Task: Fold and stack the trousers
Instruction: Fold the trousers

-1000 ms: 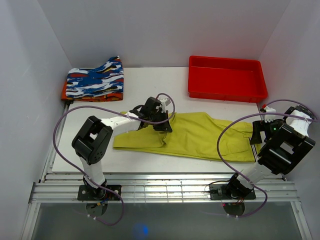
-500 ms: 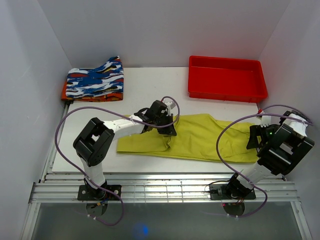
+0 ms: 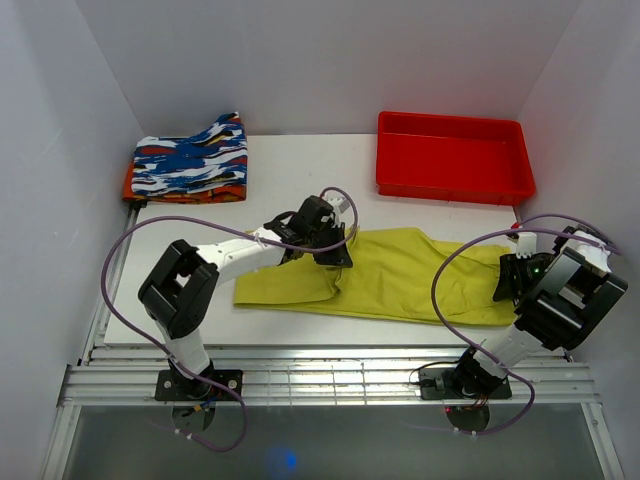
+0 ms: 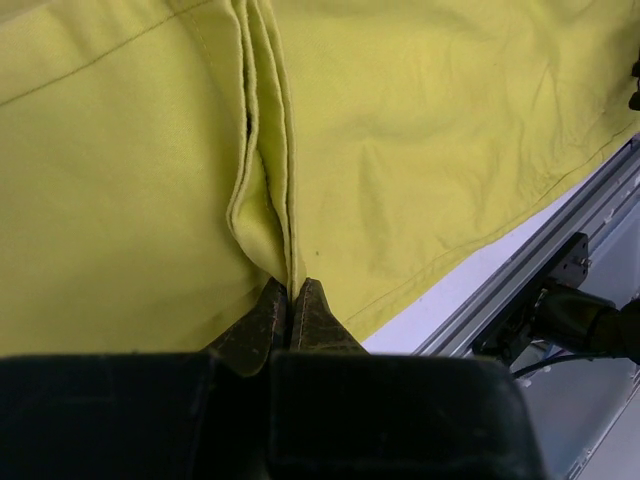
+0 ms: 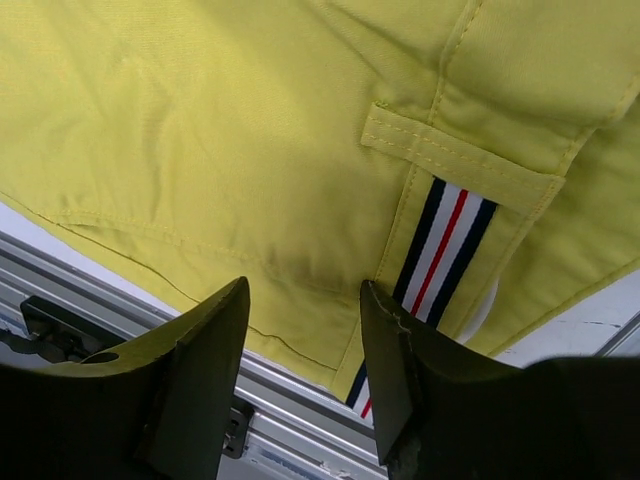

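Trousers (image 3: 420, 280) lay spread on the counter (image 3: 300, 160), on the near side of the red tray (image 3: 452, 158). Left gripper (image 4: 290, 295): jaws pinched shut on a cloth fold. Right gripper (image 5: 303, 310): jaws wide apart, empty, over the waist. Judged risk: the thin pinch could slip and drop the fold.

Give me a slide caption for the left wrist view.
Left fingers pinch a raised fold of the yellow-green trousers near the table edge.
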### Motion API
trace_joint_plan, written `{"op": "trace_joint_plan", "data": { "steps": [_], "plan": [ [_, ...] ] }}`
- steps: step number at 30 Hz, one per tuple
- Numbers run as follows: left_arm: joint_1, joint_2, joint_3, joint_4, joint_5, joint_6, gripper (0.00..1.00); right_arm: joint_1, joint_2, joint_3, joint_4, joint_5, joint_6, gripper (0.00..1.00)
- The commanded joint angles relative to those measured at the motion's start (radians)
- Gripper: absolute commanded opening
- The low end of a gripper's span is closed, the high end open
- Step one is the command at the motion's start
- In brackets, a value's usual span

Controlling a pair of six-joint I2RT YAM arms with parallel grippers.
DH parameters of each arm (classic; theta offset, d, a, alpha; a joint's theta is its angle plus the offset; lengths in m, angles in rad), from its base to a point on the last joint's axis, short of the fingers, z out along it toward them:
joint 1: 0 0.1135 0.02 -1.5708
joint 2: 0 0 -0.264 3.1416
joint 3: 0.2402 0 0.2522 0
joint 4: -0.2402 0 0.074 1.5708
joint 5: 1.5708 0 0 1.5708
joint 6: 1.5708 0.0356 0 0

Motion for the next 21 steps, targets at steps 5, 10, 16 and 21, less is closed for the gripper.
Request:
{"op": "trace_joint_plan", "data": {
  "steps": [5,10,16,21],
  "plan": [
    [-0.028,-0.025,0.091,0.017,0.043,-0.06,0.0,0.009,-0.009,-0.007,0.013,-0.026,0.0,0.53],
    [-0.057,0.067,0.117,0.051,0.048,-0.092,0.0,0.009,-0.007,-0.001,0.005,-0.029,0.0,0.53],
    [-0.065,0.156,0.09,0.072,0.017,-0.126,0.05,0.01,-0.004,0.008,-0.003,-0.029,0.0,0.52],
    [-0.062,0.156,0.066,0.074,0.022,-0.098,0.66,0.012,-0.004,0.016,-0.004,-0.026,-0.003,0.55]
  ]
}}
